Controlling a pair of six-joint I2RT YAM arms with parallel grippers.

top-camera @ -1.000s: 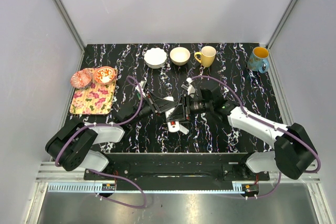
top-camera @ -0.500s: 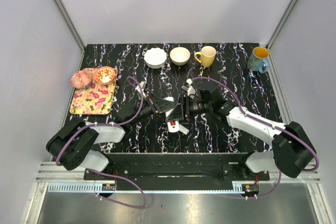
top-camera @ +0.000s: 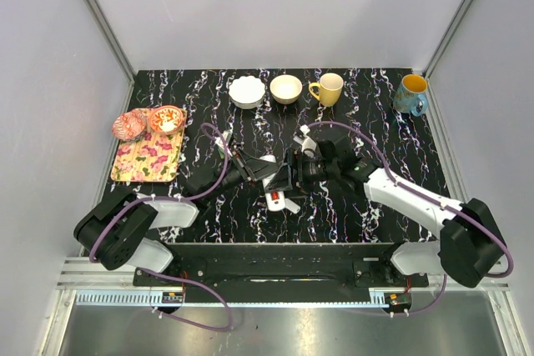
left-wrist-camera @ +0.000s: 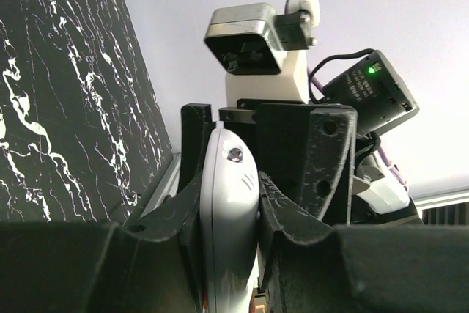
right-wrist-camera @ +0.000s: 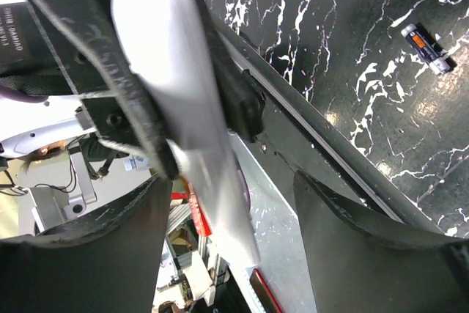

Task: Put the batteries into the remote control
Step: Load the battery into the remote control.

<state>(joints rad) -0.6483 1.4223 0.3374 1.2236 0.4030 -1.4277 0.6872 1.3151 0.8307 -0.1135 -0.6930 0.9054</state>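
Right gripper (right-wrist-camera: 233, 181) has spread wide beside the remote control (left-wrist-camera: 229, 210); left gripper (top-camera: 254, 169) clamps it, long axis pointing between those fingers.

Nothing reads clearly; print on the battery (right-wrist-camera: 425, 48) seems too small.

I run this rig from afar, and what I see is a robotics lab test cell, not a home. The black marbled worktop (top-camera: 400, 152) is boxed in by plain pale wall panels (top-camera: 275, 6) behind it and on both sides, joined by bare aluminium posts (top-camera: 100, 18). Along the worktop's near edge runs a metal mounting rail (top-camera: 275, 260) with two robot arms (top-camera: 409, 193) bolted on and purple cables (top-camera: 193, 286) looping below. The only homely things are bowls (top-camera: 247, 91) and mugs (top-camera: 329, 88) at its far edge and a floral tray (top-camera: 148, 158) at its left.
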